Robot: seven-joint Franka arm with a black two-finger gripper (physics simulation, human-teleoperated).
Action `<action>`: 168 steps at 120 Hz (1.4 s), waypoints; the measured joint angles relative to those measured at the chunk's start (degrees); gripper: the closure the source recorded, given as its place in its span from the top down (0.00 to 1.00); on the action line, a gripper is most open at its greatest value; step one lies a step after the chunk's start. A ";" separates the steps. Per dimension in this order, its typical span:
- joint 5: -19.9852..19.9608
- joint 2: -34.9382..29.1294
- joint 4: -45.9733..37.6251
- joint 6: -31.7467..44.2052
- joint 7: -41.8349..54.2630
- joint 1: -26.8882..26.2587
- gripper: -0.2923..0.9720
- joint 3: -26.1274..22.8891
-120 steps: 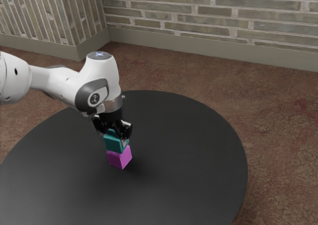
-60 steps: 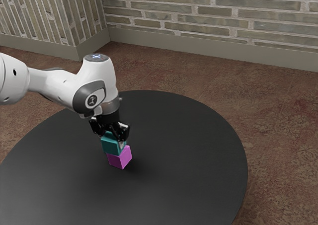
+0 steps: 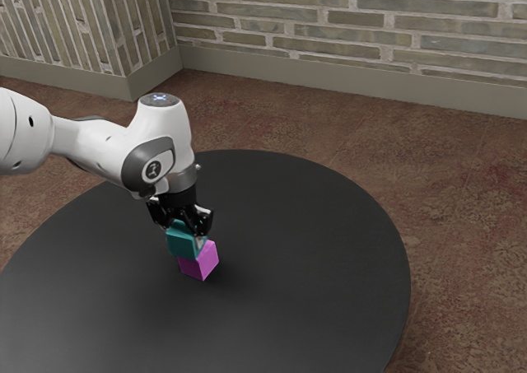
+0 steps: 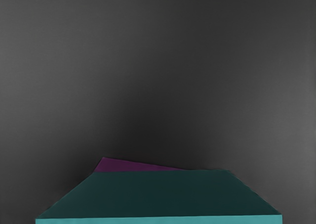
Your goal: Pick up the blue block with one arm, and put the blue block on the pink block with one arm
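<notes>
The block called blue looks teal [image 3: 183,242] and sits between my black fingers, tilted a little. My gripper [image 3: 186,232] is shut on it from two sides. Directly under it lies the pink block [image 3: 202,262], magenta in colour, on the round black table [image 3: 329,249]; the teal block overlaps its upper left part and seems to touch it. In the wrist view the teal block [image 4: 163,197] lies just under my hand, and a thin strip of the pink block [image 4: 128,165] peeks out behind it.
The round table's dark top spreads wide toward the exterior view's right. Brown carpet [image 3: 428,167] surrounds the table and a brick wall [image 3: 354,19] runs along the back.
My hand has drifted slightly toward the exterior view's left and a little lower with the teal block, which now rests closer on the pink block.
</notes>
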 joint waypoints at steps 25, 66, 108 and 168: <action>-0.08 0.15 0.17 0.21 0.00 -0.01 0.51 -0.08; -0.13 0.64 0.28 1.06 0.00 0.00 0.51 -0.09; -0.21 0.90 0.29 2.20 0.01 0.00 0.50 -0.18; 0.62 1.76 1.14 3.19 -0.04 0.02 0.70 -0.71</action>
